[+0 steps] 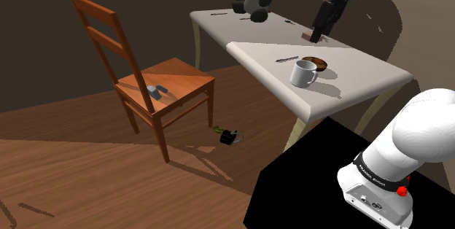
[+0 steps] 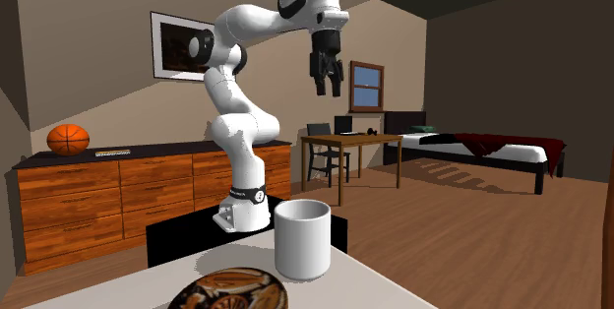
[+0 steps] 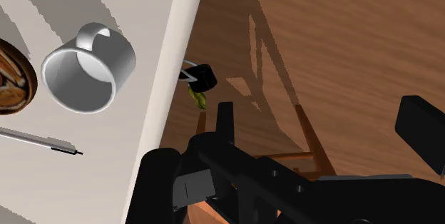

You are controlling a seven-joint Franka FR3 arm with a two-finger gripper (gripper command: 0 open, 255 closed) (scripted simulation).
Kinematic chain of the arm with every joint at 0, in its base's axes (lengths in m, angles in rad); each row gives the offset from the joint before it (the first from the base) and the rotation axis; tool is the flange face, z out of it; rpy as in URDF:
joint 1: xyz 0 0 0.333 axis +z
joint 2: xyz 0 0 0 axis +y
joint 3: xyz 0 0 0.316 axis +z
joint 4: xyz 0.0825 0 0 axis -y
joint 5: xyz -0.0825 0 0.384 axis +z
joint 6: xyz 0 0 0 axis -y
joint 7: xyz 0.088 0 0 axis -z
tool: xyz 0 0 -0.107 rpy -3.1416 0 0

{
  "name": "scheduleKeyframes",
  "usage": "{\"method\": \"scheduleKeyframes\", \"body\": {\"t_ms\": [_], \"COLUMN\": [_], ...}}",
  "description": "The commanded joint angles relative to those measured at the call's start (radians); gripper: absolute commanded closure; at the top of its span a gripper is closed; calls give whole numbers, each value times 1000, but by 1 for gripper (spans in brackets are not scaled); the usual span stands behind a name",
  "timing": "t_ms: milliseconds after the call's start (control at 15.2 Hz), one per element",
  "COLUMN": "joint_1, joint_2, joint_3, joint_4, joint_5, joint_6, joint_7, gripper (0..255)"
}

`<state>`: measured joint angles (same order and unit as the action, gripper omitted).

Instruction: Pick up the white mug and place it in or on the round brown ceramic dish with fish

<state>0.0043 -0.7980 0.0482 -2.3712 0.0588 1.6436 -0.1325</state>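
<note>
1. Black pincer (image 3: 321, 112), wide open, empty, high in air.
2. White mug (image 3: 87, 69) upright on table (image 3: 107, 180), well below pincer, off to one side.
3. Brown dish (image 3: 14, 80) just beside mug.

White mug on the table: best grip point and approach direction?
Come straight down and pinch the rim wall of the white mug, one finger inside, one outside. It stands upright with its mouth open to the top. Choose wall away from the handle and from the dish close beside it. The gripper is open already.
</note>
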Motion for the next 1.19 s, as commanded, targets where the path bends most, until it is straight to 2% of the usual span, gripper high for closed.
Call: {"method": "scheduleKeyframes", "body": {"t_ms": [0, 594, 1122], "joint_1": [0, -57, -91], "joint_2": [0, 113, 310], "joint_3": [0, -161, -309], "joint_4": [0, -97, -91], "joint_5": [0, -89, -127], "joint_6": [0, 213, 409], "joint_7": [0, -188, -358], "gripper": [0, 0, 0]}}
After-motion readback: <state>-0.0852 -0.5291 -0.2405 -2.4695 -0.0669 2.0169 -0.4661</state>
